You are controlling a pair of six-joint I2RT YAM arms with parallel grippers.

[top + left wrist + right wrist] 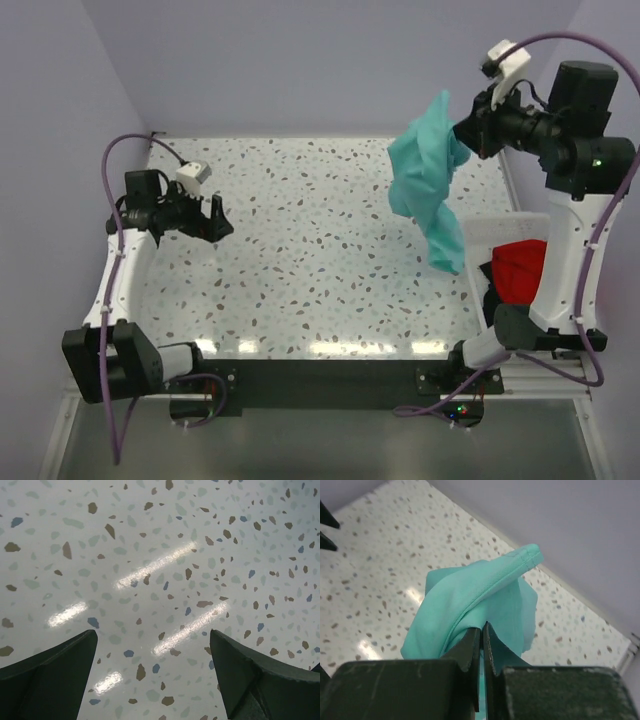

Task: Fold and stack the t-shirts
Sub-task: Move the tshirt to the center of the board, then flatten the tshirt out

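Currently right tool (464,132) clenched on soft teal-green fabric t-shirt (425,175), hoisted above speckled desk (300,250), likely so it hangs untangled; left tool (214,218) released, empty, low. Bright red fabric t-shirt (520,265) lies at desk's right edge.

Bright, even light from overhead. The glossy table (300,250) throws white glare streaks along its lower edge in the top view and across the middle of the left wrist view. Shadows are faint. The teal t-shirt (470,595) looks sharp; the frame bottom blurs.
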